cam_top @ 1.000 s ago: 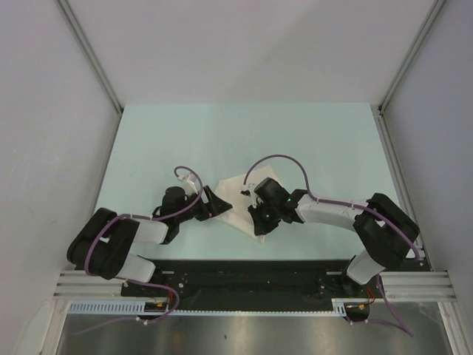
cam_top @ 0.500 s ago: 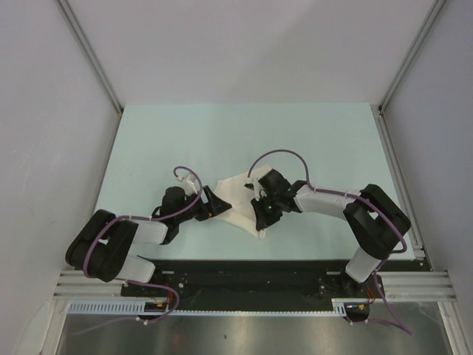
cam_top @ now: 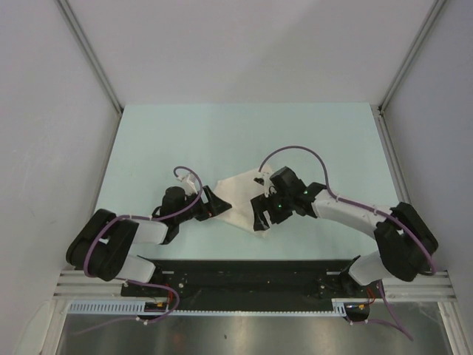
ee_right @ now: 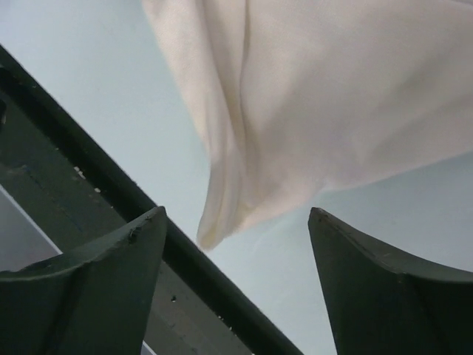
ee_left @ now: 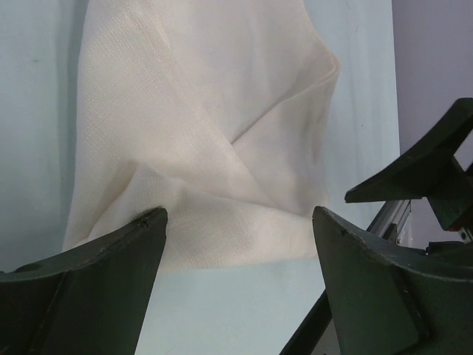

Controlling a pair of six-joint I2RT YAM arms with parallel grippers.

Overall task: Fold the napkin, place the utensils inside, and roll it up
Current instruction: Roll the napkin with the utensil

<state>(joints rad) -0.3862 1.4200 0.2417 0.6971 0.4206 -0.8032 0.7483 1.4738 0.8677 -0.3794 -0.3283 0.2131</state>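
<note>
The cream-white napkin (cam_top: 238, 188) lies crumpled and partly folded on the pale table between my two grippers. My left gripper (cam_top: 215, 205) sits at its left edge, open, its fingertips on either side of the cloth's near hem (ee_left: 222, 244) with nothing pinched. My right gripper (cam_top: 259, 216) is at the napkin's near-right corner, also open and empty. In the right wrist view the napkin's pointed corner (ee_right: 214, 229) lies just ahead of the gap between the fingers. In the left wrist view the napkin (ee_left: 214, 126) shows overlapping folds. The utensils are hidden or out of view.
The black base rail (cam_top: 251, 270) runs along the table's near edge, close in front of the napkin, and crosses the right wrist view as a dark bar (ee_right: 96, 177). Part of the right gripper (ee_left: 421, 170) shows beyond the napkin. Grey walls enclose the table (cam_top: 295, 133).
My right gripper has opened and let go of the napkin, then drawn back to the right. The cloth still spreads about as far toward the back right. The left arm has stayed put.
</note>
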